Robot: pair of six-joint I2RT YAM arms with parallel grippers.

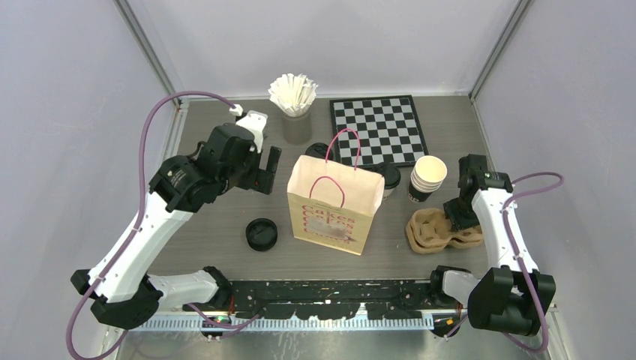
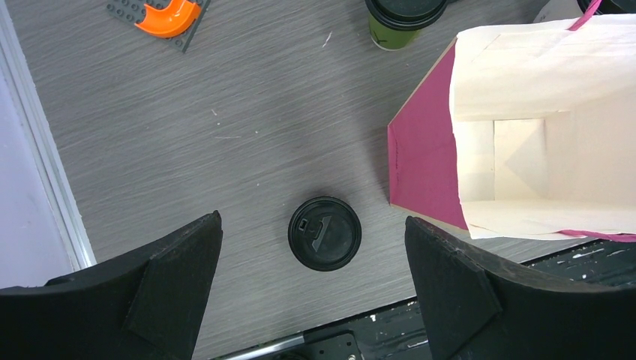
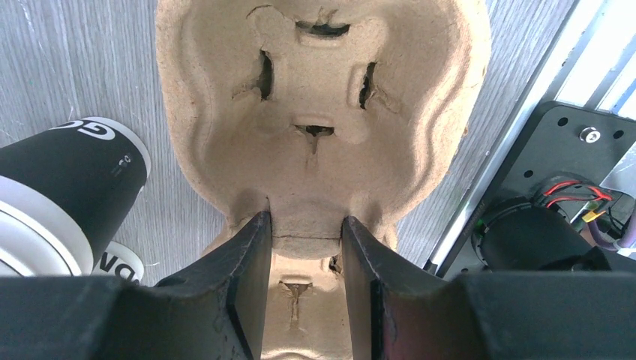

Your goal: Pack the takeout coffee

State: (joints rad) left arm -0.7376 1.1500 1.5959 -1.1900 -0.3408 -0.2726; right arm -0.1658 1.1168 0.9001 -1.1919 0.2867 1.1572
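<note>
Where the right gripper (image 3: pixel 306 217) sits, its fingers are drawn close and pinch a ridge of the brown pulp carrier (image 3: pixel 322 97). A stack of unlidded cups (image 3: pixel 60 187) stands just beside it.

Left gripper (image 2: pixel 313 217): spread wide, holding nothing, above a loose black lid (image 2: pixel 325 233) on the table (image 2: pixel 187 135).

Cream paper bag (image 2: pixel 525 127): upright, mouth open, near the lid.

Takeout coffee (image 2: pixel 403 16): lidded, on the table beyond the bag, outside it.

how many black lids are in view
3: a loose lid left of the bag, one on a cup behind it, one on a cup at its right. The bag may hide more.
</note>
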